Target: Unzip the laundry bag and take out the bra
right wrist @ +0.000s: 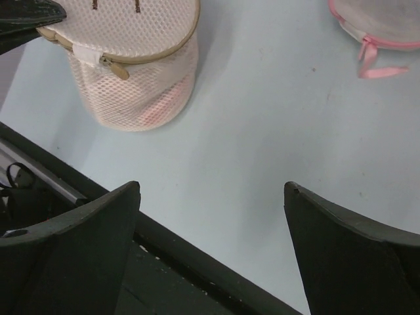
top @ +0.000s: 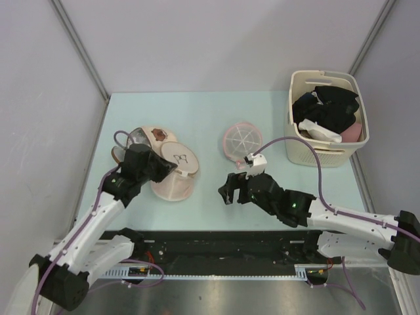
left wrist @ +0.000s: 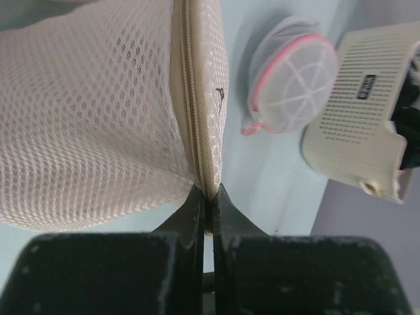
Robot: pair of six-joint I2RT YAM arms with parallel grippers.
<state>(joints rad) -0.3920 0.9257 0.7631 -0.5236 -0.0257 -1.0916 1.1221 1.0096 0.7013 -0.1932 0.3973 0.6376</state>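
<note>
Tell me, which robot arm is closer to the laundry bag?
Left. The left arm has its jaws shut on the zipper seam of the laundry bag. The right arm sits off to its right, jaws open, not touching.

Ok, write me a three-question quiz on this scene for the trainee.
1. True or false: the left gripper is shut on the zipper seam of the laundry bag.
2. The right gripper is: A open and empty; B shut on fabric; C out of view.
3. Fill in: the flat pink disc lies between the laundry bag and the ___.
Key: 1 true; 2 A; 3 basket.
</note>
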